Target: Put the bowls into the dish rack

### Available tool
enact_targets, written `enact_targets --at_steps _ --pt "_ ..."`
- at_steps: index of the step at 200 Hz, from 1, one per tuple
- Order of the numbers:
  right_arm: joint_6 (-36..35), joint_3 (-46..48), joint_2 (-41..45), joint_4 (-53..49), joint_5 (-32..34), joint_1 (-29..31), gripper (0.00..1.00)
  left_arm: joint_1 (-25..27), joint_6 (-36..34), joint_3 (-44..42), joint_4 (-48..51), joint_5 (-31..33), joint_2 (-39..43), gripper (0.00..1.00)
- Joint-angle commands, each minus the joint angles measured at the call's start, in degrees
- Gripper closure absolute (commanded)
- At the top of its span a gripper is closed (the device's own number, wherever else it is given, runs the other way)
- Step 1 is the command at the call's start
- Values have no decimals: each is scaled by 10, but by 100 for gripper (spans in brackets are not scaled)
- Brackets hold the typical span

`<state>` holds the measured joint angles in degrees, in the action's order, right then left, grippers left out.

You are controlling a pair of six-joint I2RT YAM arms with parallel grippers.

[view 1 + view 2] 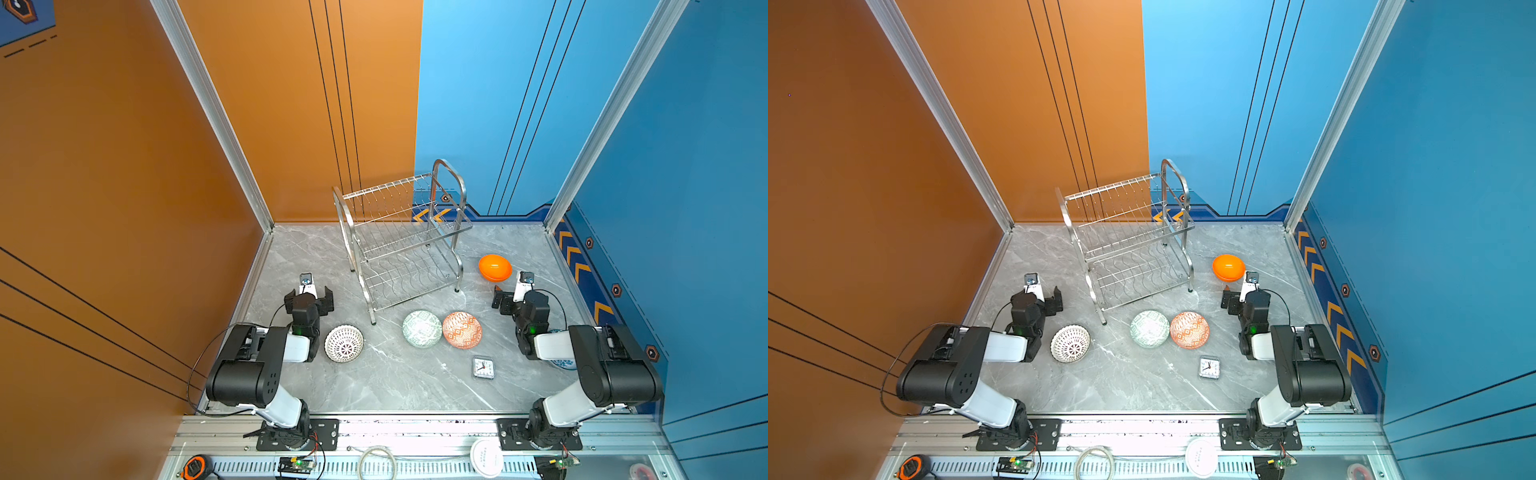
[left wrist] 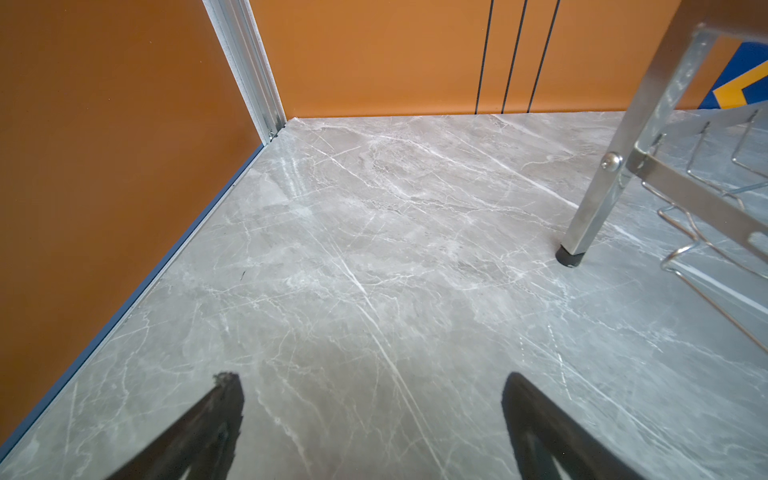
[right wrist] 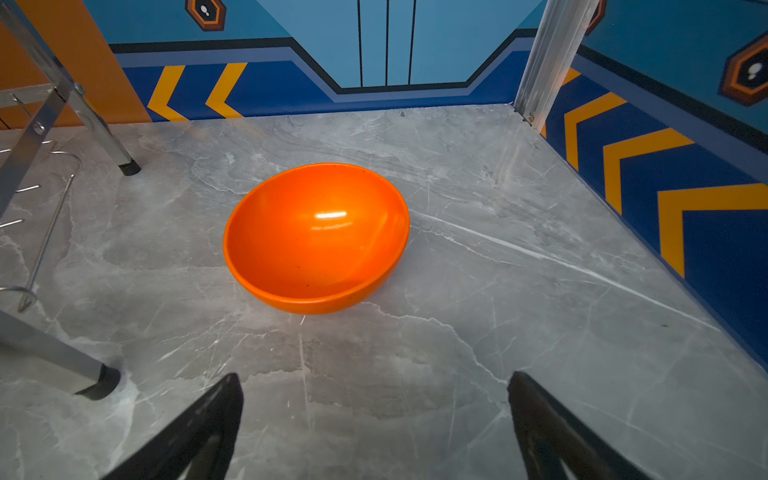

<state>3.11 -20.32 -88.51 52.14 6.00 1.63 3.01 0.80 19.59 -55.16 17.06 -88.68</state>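
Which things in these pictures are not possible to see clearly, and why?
blue-patterned bowl: a top view shows only a sliver of its rim; the right arm covers the rest.
clock: in both top views the dial is too small to read.
dish rack: the left wrist view's edge cuts off all but one leg and some lower shelf.

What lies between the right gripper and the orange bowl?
Nothing: only bare table between the right gripper and the orange bowl, seen in the right wrist view.
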Motion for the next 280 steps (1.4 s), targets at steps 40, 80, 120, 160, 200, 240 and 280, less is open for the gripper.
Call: enact_targets --at_steps 40,80,120,160,200,240,280 --pt "33 -17 108 -100 107 5 0 4 33 -45 17 98 123 2" --pt "56 -53 167 -207 90 13 0 67 25 -65 30 220 185 2" --pt "173 -105 167 -310 -3 -9 0 183 -6 -32 80 393 227 2" --pt "140 -111 148 -300 -18 56 0 202 126 19 325 297 334 2" --pt "102 -118 135 -276 -38 137 0 162 268 50 461 30 400 2" --pt "97 -127 119 -262 -48 181 1 166 319 47 472 -75 409 2" --pt "101 -166 92 -268 -41 189 6 200 316 75 470 -104 378 2"
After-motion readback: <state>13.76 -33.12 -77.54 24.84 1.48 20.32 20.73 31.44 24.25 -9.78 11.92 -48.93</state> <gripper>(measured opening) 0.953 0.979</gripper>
